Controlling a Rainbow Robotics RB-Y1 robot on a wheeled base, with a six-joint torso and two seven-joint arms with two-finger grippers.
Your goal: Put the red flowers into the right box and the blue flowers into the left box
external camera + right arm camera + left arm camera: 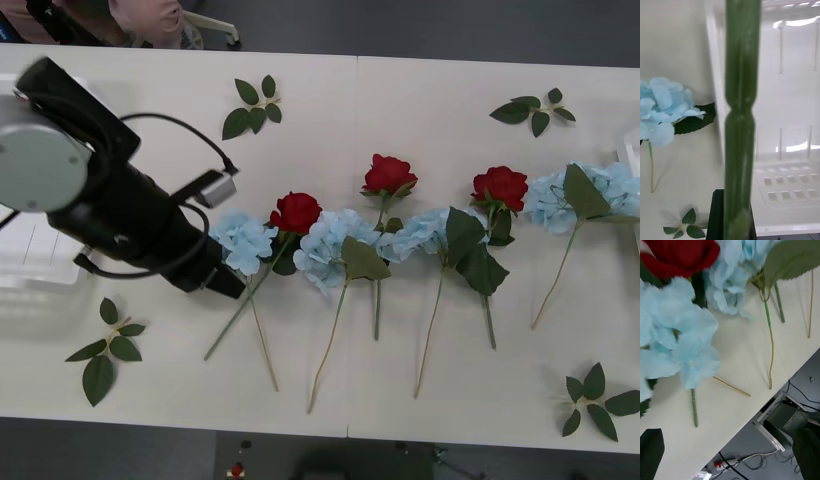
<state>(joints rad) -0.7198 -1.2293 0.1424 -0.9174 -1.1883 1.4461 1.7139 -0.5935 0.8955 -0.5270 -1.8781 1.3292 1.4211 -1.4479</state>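
Three red flowers and several blue flowers lie in a row across the table. My left gripper hovers just left of the leftmost blue flower, open, its black fingers empty; a red flower lies just beyond. The left box sits partly behind my left arm. My right gripper is over the right box, shut on a thick green stem whose head is out of view.
Loose leaf sprigs lie at the back and the front corners. The table's front edge is close below the stems. The rightmost blue flower lies beside the right box's wall.
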